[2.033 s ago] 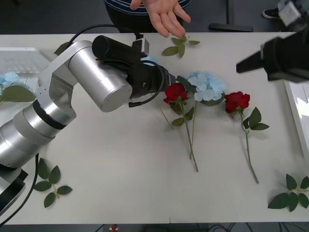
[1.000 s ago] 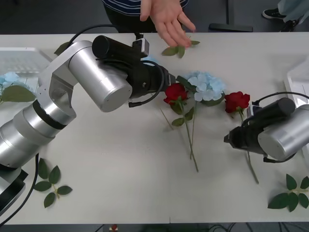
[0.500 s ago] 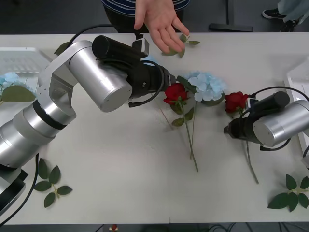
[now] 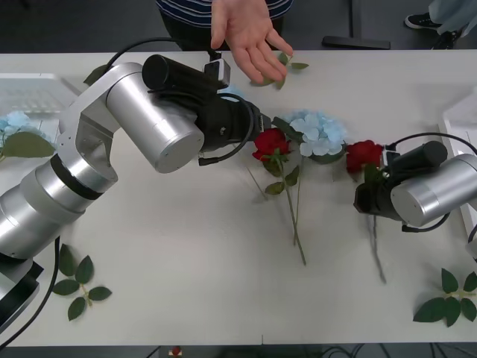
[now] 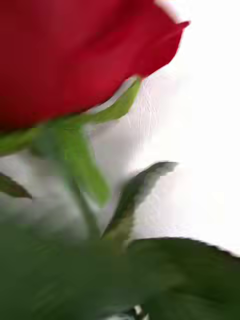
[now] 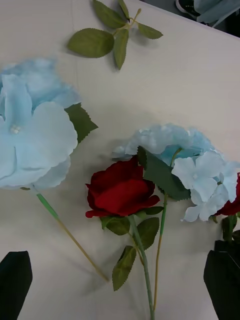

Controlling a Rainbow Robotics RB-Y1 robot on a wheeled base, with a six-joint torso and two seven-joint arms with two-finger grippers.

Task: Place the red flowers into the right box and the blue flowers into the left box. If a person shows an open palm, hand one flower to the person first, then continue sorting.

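A person's open palm (image 4: pixel 250 33) hangs over the table's far edge. My left gripper (image 4: pixel 256 121) hovers open just left of a red flower (image 4: pixel 270 142), its black fingers (image 6: pixel 14 280) apart at the corners of the left wrist view. That rose (image 6: pixel 120 190) lies there against a blue flower (image 6: pixel 175 150), with another blue flower (image 6: pixel 30 135) beside it. My right gripper (image 4: pixel 369 200) sits on the stem of the second red flower (image 4: pixel 363 154), whose bloom (image 5: pixel 75 55) fills its wrist view. The left box (image 4: pixel 33 91) holds a blue flower (image 4: pixel 15 123). The right box (image 4: pixel 456 123) shows at the right edge.
Loose green leaf sprigs lie under the hand (image 4: pixel 287 61), at the near left (image 4: pixel 78 282) and at the near right (image 4: pixel 449 300). The bulky left arm (image 4: pixel 141 123) covers the table's left middle. Bare table lies between the two rose stems.
My right arm came in from the right and settled on the right rose's stem, which swung slightly left. The hand dropped lower over the far edge. The left arm stayed put.
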